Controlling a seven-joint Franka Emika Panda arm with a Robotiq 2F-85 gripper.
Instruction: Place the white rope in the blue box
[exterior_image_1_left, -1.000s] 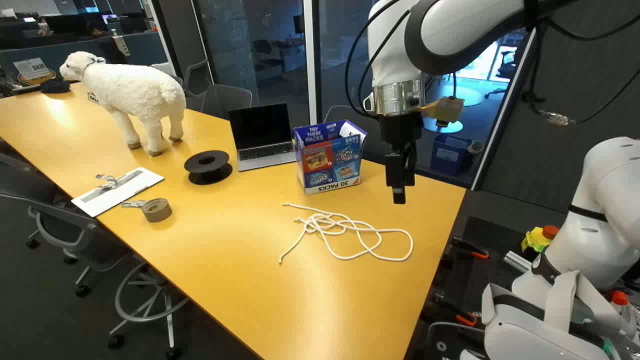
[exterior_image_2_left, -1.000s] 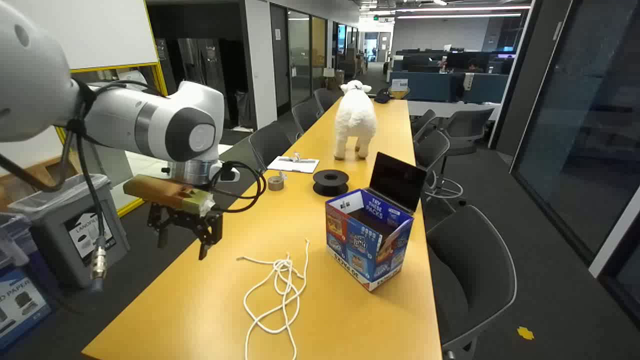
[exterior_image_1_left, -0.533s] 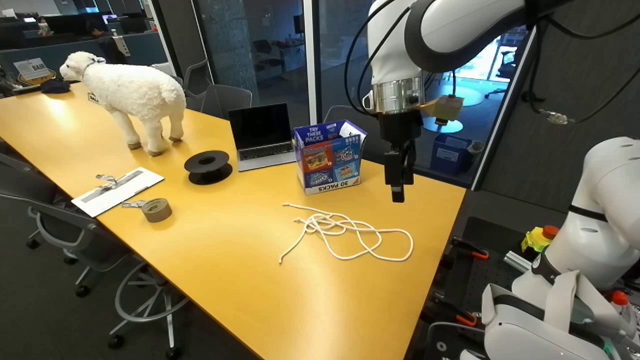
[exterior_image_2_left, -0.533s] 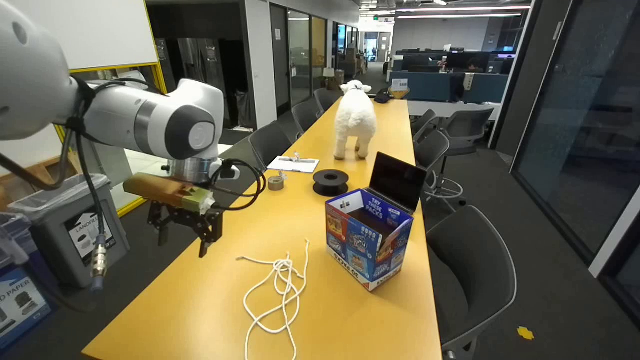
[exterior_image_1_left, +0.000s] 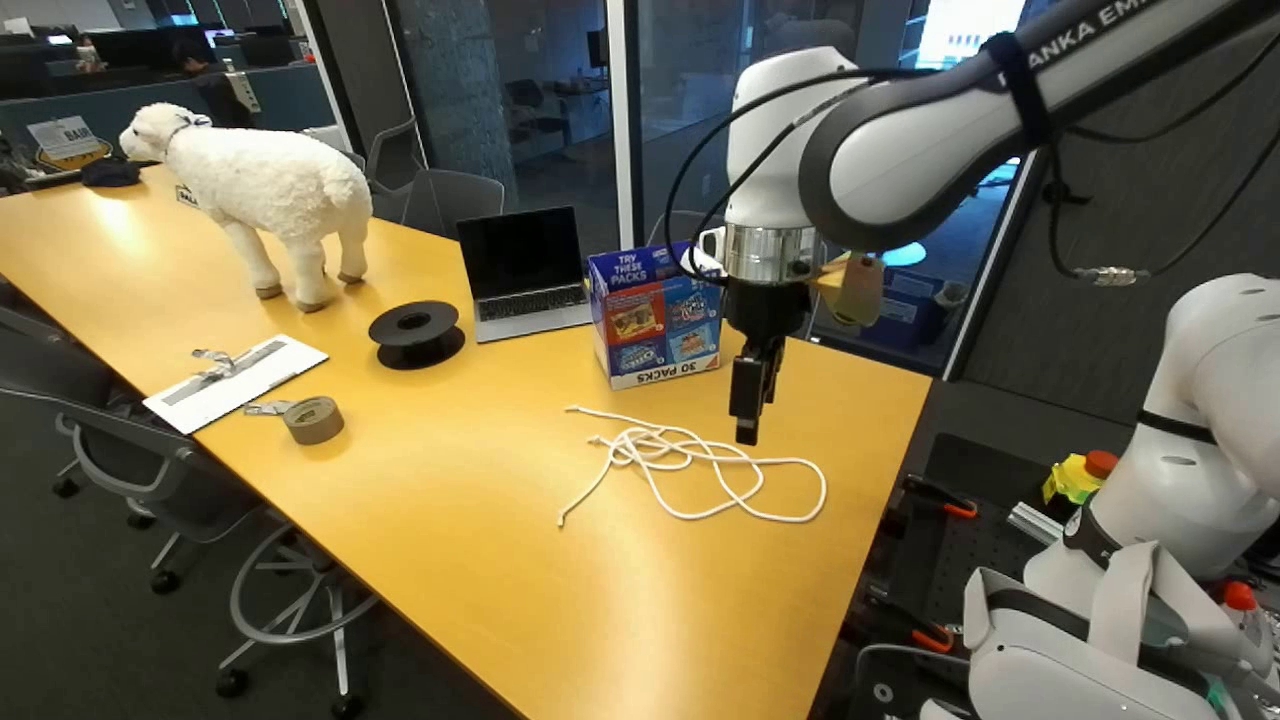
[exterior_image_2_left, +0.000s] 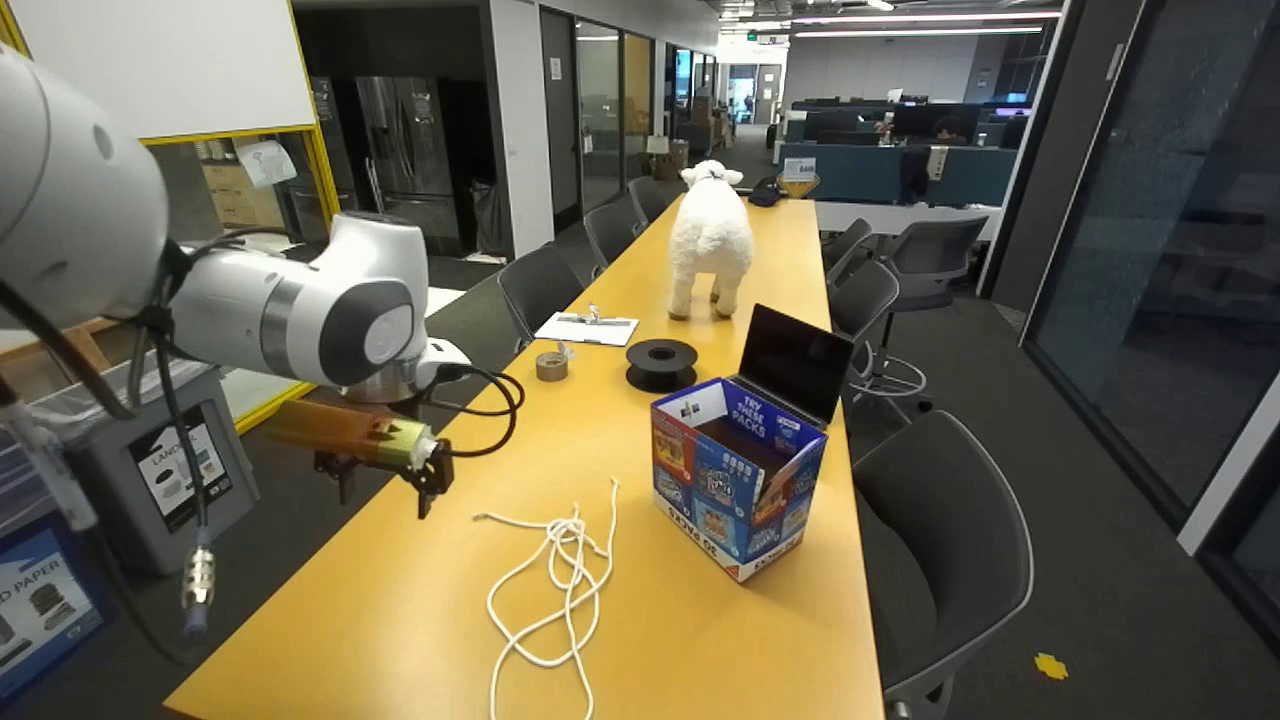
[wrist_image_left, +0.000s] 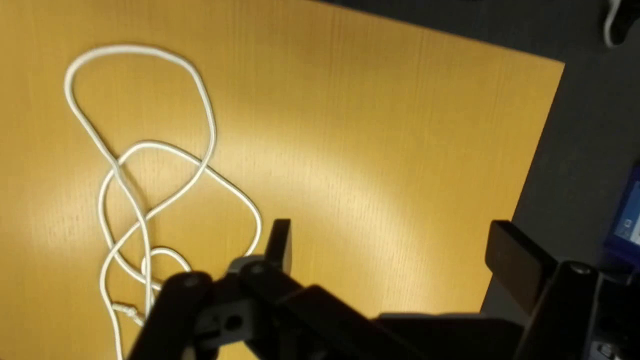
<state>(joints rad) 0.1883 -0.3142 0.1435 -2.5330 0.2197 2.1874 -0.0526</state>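
Note:
The white rope (exterior_image_1_left: 632, 450) lies in loose, crossing loops on the yellow table, and it also shows in an exterior view (exterior_image_2_left: 565, 528). The blue box (exterior_image_1_left: 660, 330) is an open-topped snack carton standing upright behind the rope; it shows in both exterior views (exterior_image_2_left: 715, 490). My gripper (exterior_image_1_left: 747, 430) is open and empty above the table, pointing down; it shows in both exterior views (exterior_image_2_left: 384, 498). In the wrist view the gripper (wrist_image_left: 390, 230) has bare table between its fingers. The rope (wrist_image_left: 145, 218) lies to the left of the left finger there, partly hidden by the gripper.
A laptop (exterior_image_1_left: 530, 300) stands right beside the box. A black spool (exterior_image_1_left: 416, 335), a tape roll (exterior_image_1_left: 314, 420), a clipboard (exterior_image_1_left: 236, 382) and a toy sheep (exterior_image_1_left: 270, 185) are farther along the table (exterior_image_1_left: 640, 620). The table's corner shows in the wrist view (wrist_image_left: 545, 65). Chairs (exterior_image_2_left: 940, 560) stand alongside.
The arm has lowered, and my gripper has moved down and left towards the rope in an exterior view. The fingers stay open. The rope and box have not moved.

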